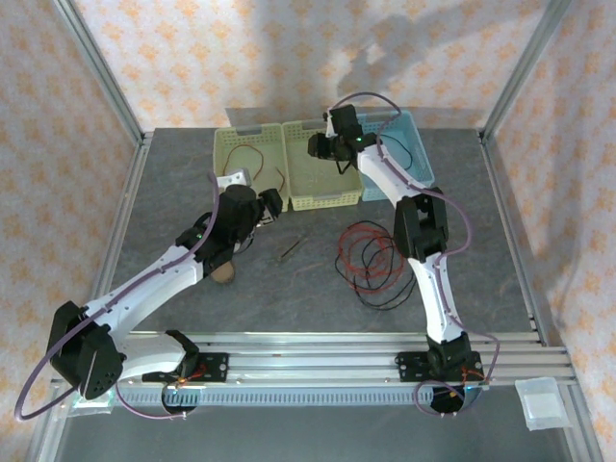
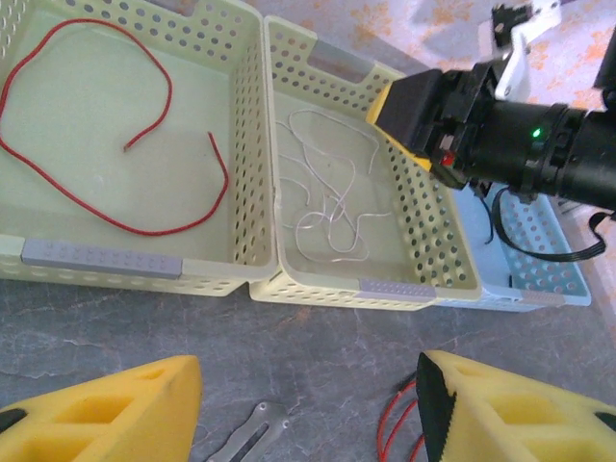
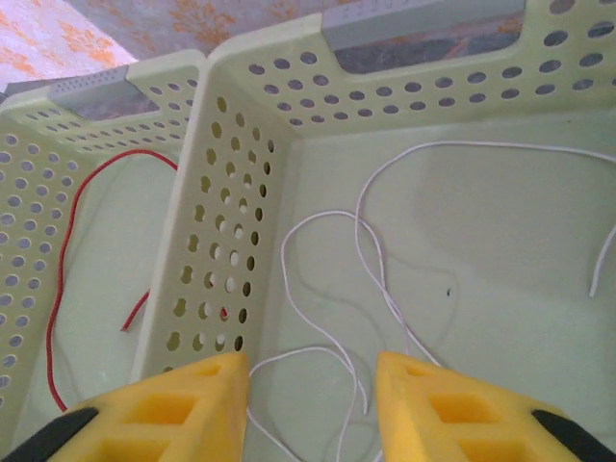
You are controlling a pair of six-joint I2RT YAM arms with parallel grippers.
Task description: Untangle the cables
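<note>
white cable [image 2: 327,192]: loose squiggly loops flat on the floor of the middle basket [image 2: 404,289], not crossing any other cable
red cable [image 2: 144,232]: one wide open loop alone on the floor of the left basket [image 2: 125,265], both ends free
black cable [image 2: 553,258]: partly seen in the blue basket [image 2: 539,289], the rest hidden behind the right arm
tangle [image 1: 371,260]: red and black loops overlapping on the table [image 1: 500,241], in front of the baskets and just left of the right arm's forearm; can't tell how many wires are in it
baskets: three in a row, sides touching, at the far side of the table; left and middle pale yellow-green, right one blue
right gripper [image 3: 313,361]: above the middle basket near its left wall, pointing down; yellow fingers parted and released, nothing pinched; white cable on the floor below the gap
left gripper [image 2: 310,361]: over bare table just in front of the baskets, facing them; fingers spread wide, nothing between them
flat grey metal tool: lying on the table between the left gripper and the tangle, touching neither
red strands by the left gripper: edge of the tangle shows in the left wrist view beside the right-hand finger, not gripped
</note>
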